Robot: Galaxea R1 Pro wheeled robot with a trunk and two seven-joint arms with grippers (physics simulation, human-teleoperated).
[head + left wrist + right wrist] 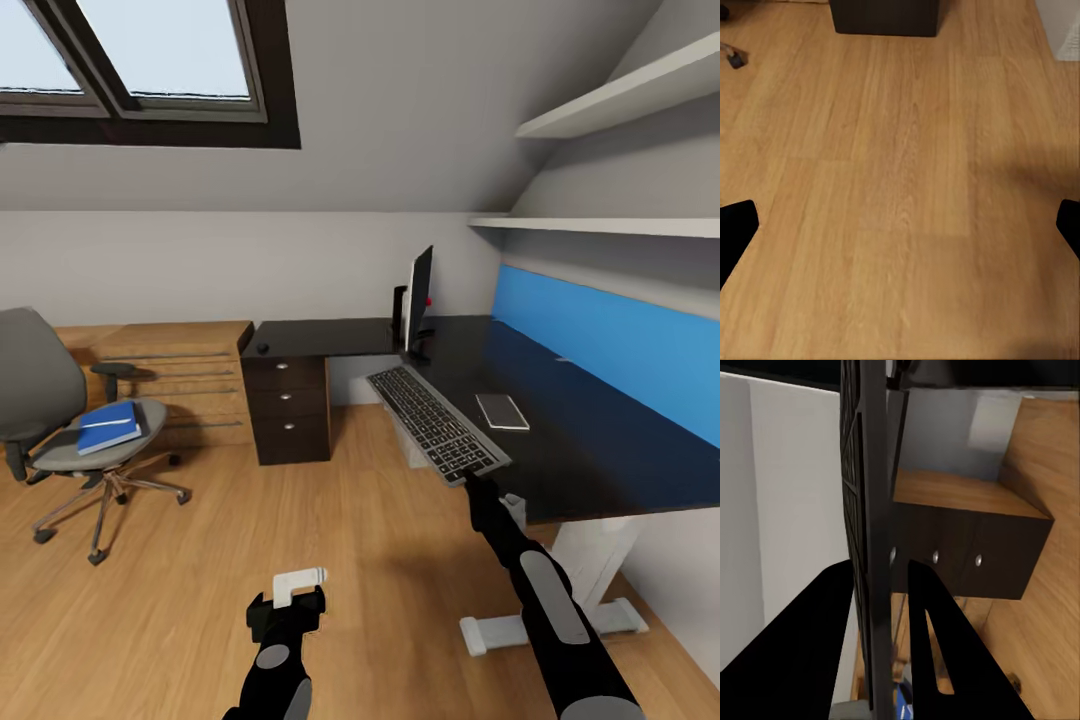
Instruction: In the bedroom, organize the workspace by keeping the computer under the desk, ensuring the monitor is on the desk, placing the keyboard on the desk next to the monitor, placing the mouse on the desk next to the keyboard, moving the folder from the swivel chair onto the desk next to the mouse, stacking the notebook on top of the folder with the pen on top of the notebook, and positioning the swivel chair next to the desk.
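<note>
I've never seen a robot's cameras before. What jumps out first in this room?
The keyboard stands out: the right arm's fingers are clamped on its near end, holding it over the edge of the black desk, in front of the monitor. To the left, a bright blue folder lies on the seat of a grey swivel chair on the wooden floor.
</note>
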